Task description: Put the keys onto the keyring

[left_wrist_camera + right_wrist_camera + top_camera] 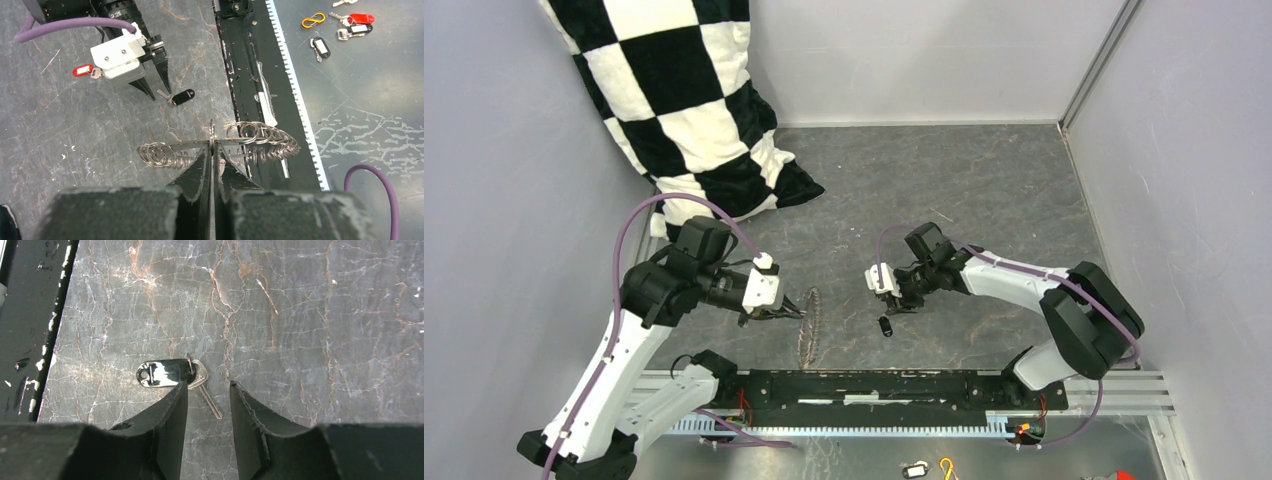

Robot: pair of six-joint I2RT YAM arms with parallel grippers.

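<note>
The keyring [265,141] is a thin grey hoop fringed with small metal rings, held on edge above the floor [808,330]. My left gripper [213,148] is shut on its wire near the middle [792,312]. The black-headed key [161,373] lies flat on the grey surface, its blade [210,401] pointing away from me. My right gripper [207,386] is open just above it, the left fingertip touching the black head, the blade between the jaws [892,305]. The red-headed key [83,70] lies on the floor behind the right gripper [161,95].
A black-and-white checkered pillow [694,100] leans in the far left corner. A black rail with a white toothed strip [250,65] runs along the near edge. Beyond it lie an orange hook [313,21], a white-faced dark tag [321,47] and spare tagged keys [360,19]. Grey walls enclose both sides.
</note>
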